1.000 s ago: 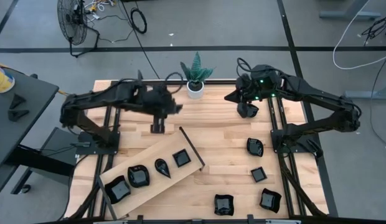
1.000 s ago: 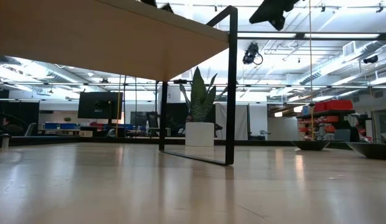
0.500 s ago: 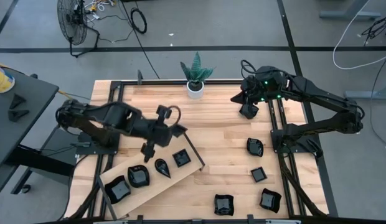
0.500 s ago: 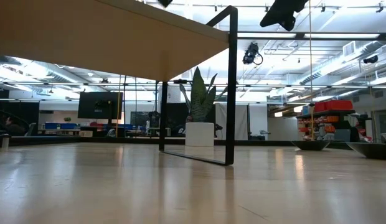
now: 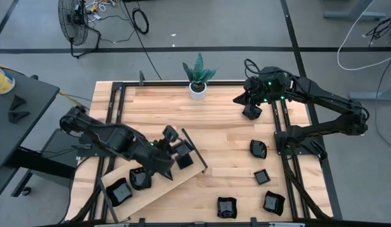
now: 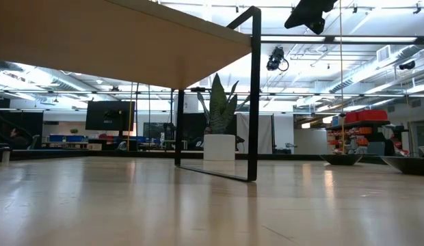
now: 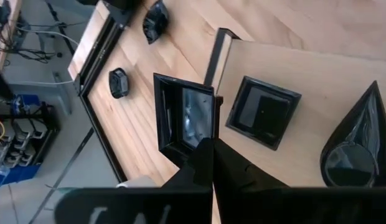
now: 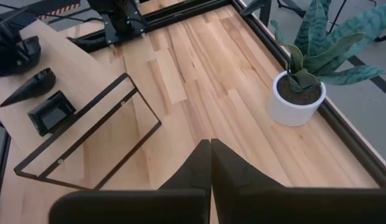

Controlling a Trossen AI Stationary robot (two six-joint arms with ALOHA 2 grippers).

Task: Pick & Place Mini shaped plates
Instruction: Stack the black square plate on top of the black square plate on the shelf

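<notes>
Mini shaped plates line the wooden board at the table's front-left corner
Left gripper, jaws together, hangs over the board's right end; right gripper, jaws together, hovers near the back-right corner

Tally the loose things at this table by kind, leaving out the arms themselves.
Black dishes: 9, counting the dish at the left gripper
Wooden board: 1
Potted plant: 1
Total: 11
</notes>
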